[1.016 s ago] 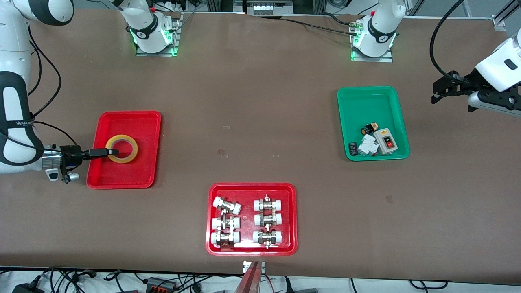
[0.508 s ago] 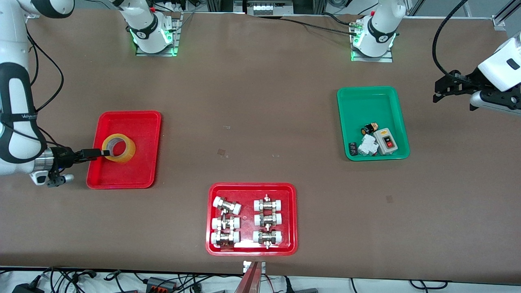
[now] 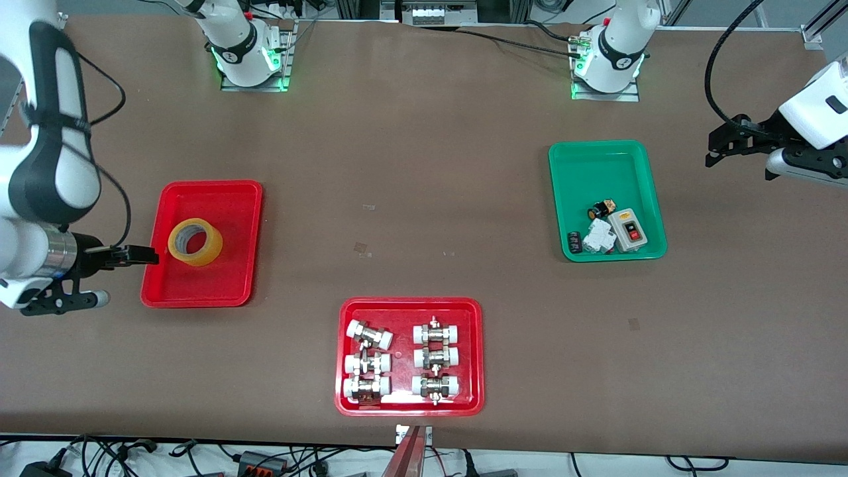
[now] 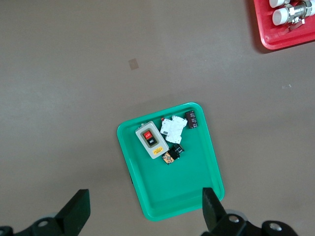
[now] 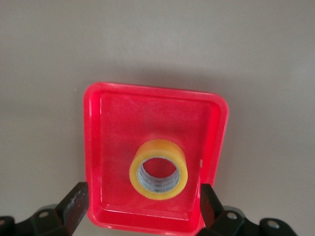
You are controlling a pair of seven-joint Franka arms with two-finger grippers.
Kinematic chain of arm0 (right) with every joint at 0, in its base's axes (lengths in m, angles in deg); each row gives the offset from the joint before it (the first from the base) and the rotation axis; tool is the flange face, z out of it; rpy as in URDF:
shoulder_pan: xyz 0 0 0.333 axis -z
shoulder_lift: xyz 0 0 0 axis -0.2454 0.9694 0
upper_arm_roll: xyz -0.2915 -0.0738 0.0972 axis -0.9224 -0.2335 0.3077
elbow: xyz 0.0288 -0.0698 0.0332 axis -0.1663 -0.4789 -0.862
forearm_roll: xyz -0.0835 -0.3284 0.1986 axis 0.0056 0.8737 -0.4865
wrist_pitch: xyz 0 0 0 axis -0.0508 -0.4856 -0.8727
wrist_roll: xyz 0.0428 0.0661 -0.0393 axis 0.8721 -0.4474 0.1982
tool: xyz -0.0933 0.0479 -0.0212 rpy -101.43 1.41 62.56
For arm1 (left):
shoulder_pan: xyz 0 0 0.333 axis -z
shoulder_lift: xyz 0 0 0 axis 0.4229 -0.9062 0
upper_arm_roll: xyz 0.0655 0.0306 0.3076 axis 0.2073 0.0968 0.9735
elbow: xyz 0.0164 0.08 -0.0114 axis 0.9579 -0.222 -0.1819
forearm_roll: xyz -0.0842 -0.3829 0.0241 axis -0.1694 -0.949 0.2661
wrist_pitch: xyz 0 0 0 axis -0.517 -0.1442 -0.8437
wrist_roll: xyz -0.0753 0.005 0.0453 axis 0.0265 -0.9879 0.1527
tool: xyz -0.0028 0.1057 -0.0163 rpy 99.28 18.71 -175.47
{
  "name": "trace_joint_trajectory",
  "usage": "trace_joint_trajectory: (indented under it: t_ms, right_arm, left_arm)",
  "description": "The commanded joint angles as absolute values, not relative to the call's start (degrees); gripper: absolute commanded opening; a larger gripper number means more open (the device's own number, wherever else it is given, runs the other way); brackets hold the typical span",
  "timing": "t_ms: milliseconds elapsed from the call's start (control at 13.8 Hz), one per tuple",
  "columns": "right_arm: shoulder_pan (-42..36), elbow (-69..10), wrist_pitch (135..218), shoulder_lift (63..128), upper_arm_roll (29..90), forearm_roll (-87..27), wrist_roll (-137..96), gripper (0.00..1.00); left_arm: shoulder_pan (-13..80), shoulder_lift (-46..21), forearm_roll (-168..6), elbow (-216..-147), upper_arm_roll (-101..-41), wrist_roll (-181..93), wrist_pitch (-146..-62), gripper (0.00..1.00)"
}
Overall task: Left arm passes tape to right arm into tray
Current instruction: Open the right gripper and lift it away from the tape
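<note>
The tape (image 3: 195,242) lies flat in the red tray (image 3: 232,199), hole facing up; the right pincer (image 3: 142,254), wide open and empty, hangs just beside the tray; the left pincer (image 3: 719,142) waits, open

Two white Franka arms with black joint bands and black cables; bases (image 3: 250,63) glow green (beside the table's edge). Black two-finger grippers, right gripper (image 3: 142,254), left gripper (image 3: 719,142).
</note>
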State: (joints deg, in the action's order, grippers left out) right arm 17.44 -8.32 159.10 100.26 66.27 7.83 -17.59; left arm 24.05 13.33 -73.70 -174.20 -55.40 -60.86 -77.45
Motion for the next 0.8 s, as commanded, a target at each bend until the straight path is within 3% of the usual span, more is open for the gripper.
trace_joint_trajectory:
  t_ms: [0, 218, 726]
  right_arm:
    - [17.2, -8.8, 157.0, 95.2, 65.9, 9.2, -18.8, 1.00]
    - [17.5, -4.3, 152.2, 91.5, 65.7, 8.9, -20.0, 1.00]
    - [16.9, -5.0, 152.1, 88.1, 65.7, 8.9, -25.9, 1.00]
  left_arm:
    - [24.1, 14.0, -72.3, -174.8, -55.0, -62.1, -77.0, 1.00]
    - [24.1, 13.9, -72.2, -174.8, -55.0, -62.1, -77.1, 1.00]
    - [22.0, 13.8, -72.2, -175.0, -55.0, -62.1, -77.2, 1.00]
